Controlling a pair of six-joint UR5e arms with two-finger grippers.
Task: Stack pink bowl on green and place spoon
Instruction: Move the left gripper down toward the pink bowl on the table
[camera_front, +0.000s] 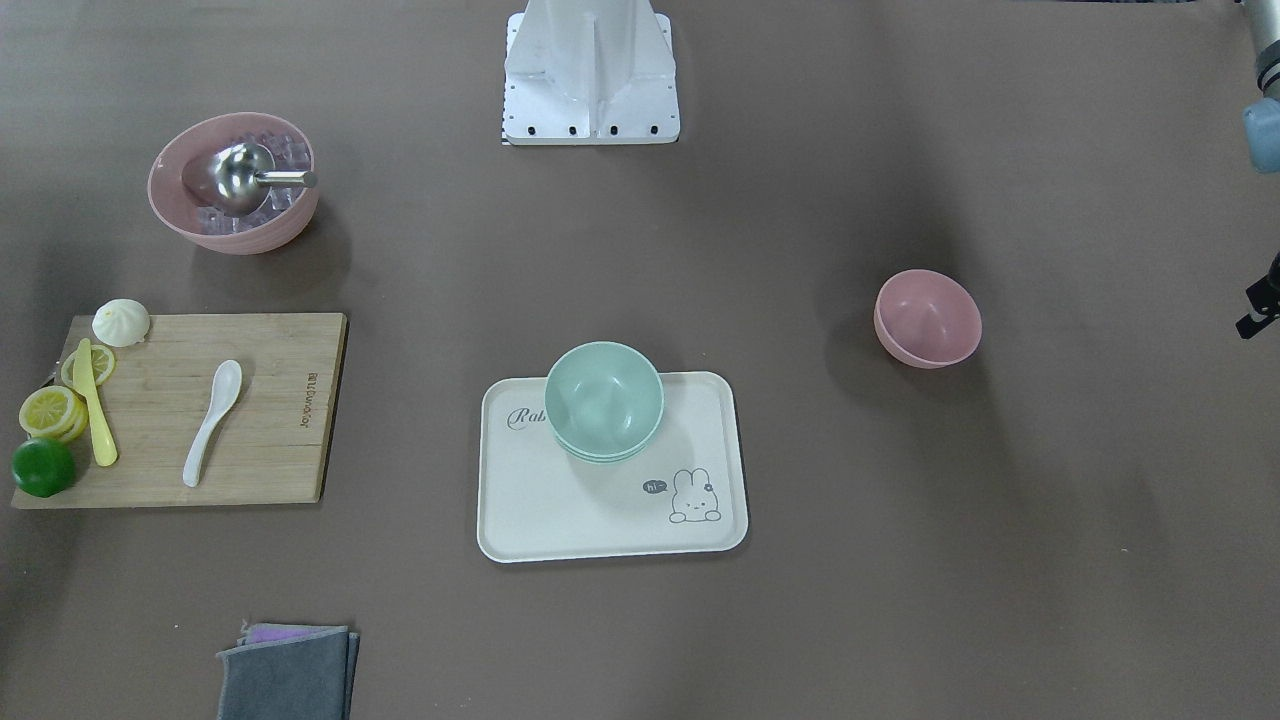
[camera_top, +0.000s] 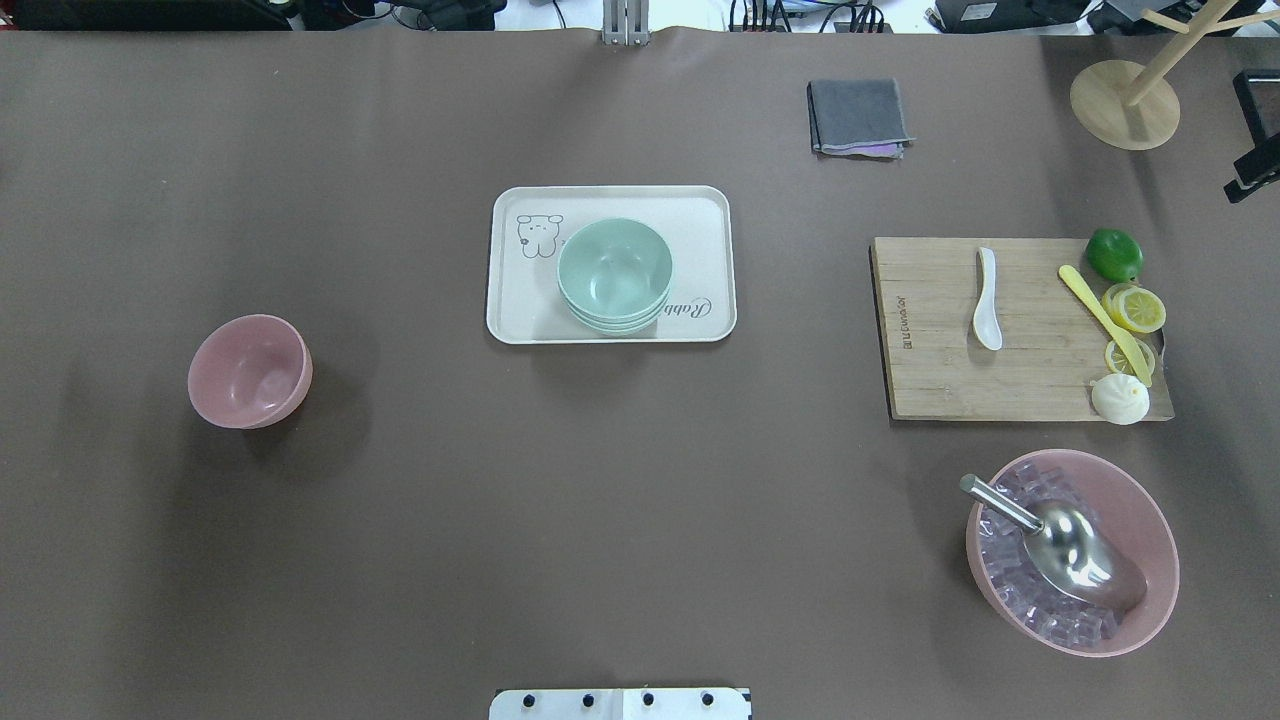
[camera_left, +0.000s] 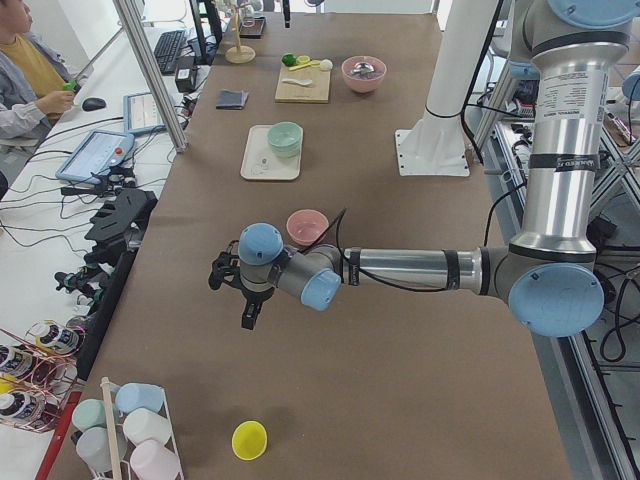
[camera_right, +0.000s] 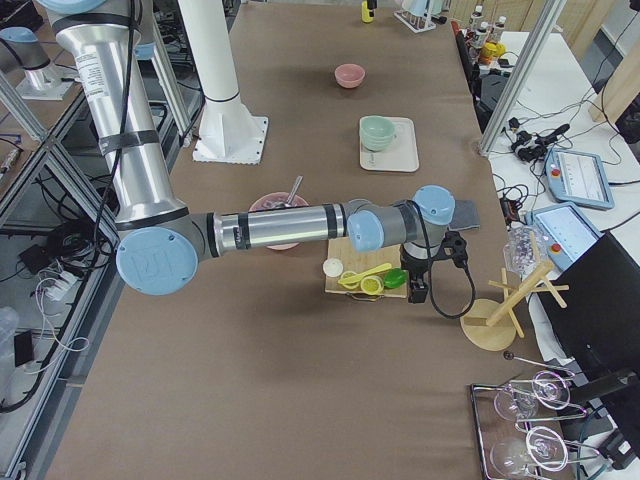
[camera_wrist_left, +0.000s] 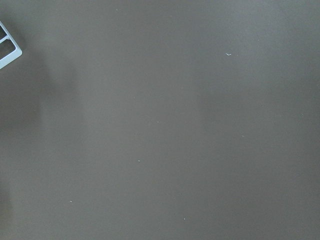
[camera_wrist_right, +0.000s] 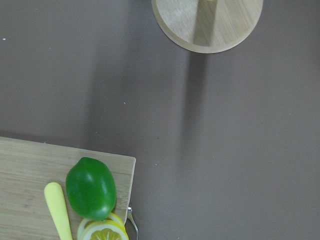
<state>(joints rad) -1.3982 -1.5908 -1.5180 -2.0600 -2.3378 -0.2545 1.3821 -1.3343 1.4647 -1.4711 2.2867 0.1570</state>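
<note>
A small pink bowl (camera_top: 249, 370) stands upright and empty on the brown table, at the left of the overhead view. A stack of green bowls (camera_top: 614, 274) sits on a white rabbit tray (camera_top: 520, 310) at the table's middle. A white spoon (camera_top: 986, 298) lies on a wooden cutting board (camera_top: 940, 380) at the right. My left gripper (camera_left: 235, 300) hovers over bare table beyond the pink bowl, far from it. My right gripper (camera_right: 418, 292) hangs past the board's lime end. I cannot tell whether they are open or shut.
A large pink bowl (camera_top: 1150, 530) with ice cubes and a metal scoop (camera_top: 1070, 550) stands near the board. On the board lie a lime (camera_top: 1114, 254), lemon slices, a yellow knife and a bun. A grey cloth (camera_top: 858, 116) and a wooden stand (camera_top: 1124, 104) are at the far side.
</note>
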